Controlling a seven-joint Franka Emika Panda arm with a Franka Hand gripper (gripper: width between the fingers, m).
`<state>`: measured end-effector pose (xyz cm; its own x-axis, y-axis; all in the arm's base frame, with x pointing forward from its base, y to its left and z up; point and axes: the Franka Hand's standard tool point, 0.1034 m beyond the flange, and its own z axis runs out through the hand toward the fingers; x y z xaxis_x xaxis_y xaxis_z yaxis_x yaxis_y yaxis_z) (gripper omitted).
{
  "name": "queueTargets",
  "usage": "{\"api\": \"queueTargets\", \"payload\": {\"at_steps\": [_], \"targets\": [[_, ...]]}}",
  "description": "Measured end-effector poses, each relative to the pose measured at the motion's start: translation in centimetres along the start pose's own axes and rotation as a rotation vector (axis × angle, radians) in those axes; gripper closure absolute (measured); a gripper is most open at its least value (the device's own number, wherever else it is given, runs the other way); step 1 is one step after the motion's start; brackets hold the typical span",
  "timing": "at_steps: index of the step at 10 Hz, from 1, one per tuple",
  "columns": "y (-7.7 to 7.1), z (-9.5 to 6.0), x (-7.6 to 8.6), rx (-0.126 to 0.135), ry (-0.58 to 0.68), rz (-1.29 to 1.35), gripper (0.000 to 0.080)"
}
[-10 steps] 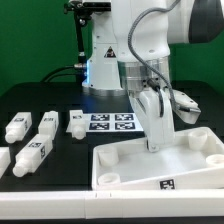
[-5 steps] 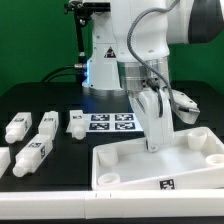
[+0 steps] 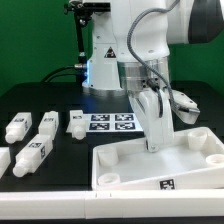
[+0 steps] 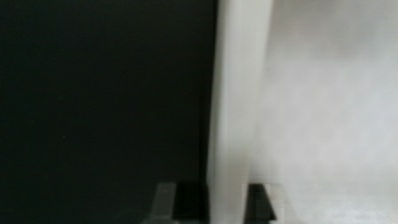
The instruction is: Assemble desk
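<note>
- Black table [image 3: 60, 100] in front of a green backdrop [image 3: 30, 40].
- Gripper [image 3: 152, 143] pointing straight down, tips at the far rim of the top [image 3: 190, 160].
- Wrist view: rim as a pale band running straight through the gap, with a dark finger [image 4: 169, 203] on either side. Long axis of the rim crosswise to the closing line.
- Jaws astride that rim and set narrow. Clamped on it.
- Rest of the top lying flat on the table, spreading from the jaws toward the camera and out to both sides. Bulk all on one side of the grip, so likely to swing or tip if pulled by this edge.
- White and tray-like, with raised rim, round corner sockets and one square tag on the near wall.
- Legs [image 3: 33, 153] loose on the table, well apart from the jaws, toward the exterior view's left. Marker board [image 3: 110, 122] between legs and jaws, just beyond the rim.
</note>
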<state>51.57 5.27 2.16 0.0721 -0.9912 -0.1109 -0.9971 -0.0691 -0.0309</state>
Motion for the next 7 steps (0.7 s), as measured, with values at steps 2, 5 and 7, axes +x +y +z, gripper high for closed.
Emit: {"api": "queueTargets", "payload": {"at_steps": [2,5,7], "targets": [[0.1,0.0,0.1,0.001,-0.004,0.021,0.0750],[0.7,0.1,2.8,0.028,-0.019,0.114,0.0752],[0.8,0.5,2.6,0.020,-0.018,0.109,0.0752]]}}
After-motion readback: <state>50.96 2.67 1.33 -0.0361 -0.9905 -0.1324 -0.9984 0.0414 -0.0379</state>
